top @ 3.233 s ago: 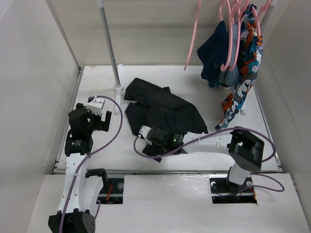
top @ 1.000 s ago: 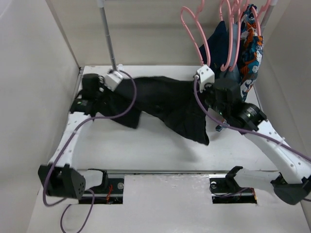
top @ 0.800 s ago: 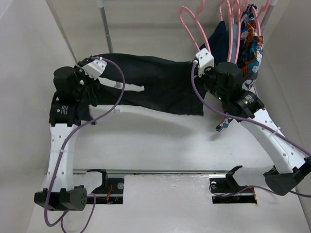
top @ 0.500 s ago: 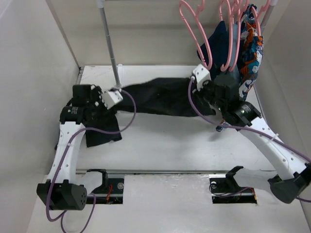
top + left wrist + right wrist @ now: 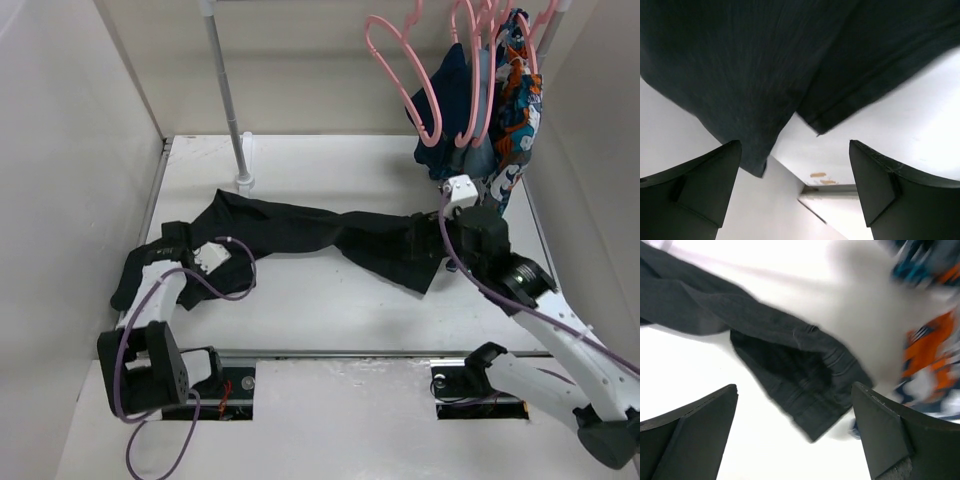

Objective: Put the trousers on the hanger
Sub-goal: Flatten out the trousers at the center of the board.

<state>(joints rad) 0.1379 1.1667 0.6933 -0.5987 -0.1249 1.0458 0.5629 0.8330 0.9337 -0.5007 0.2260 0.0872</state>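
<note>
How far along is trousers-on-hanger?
Done: the trousers lie stretched lengthwise across the table.
In hand: nothing. The left gripper and right gripper are both open, one over each end of the fabric.
Left: the hanger hangs bare at the back right, so picking the trousers up and draping them over it remain.

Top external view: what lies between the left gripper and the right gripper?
The black trousers lie stretched across the table from the left gripper to the right gripper; the top external view shows it.
</note>
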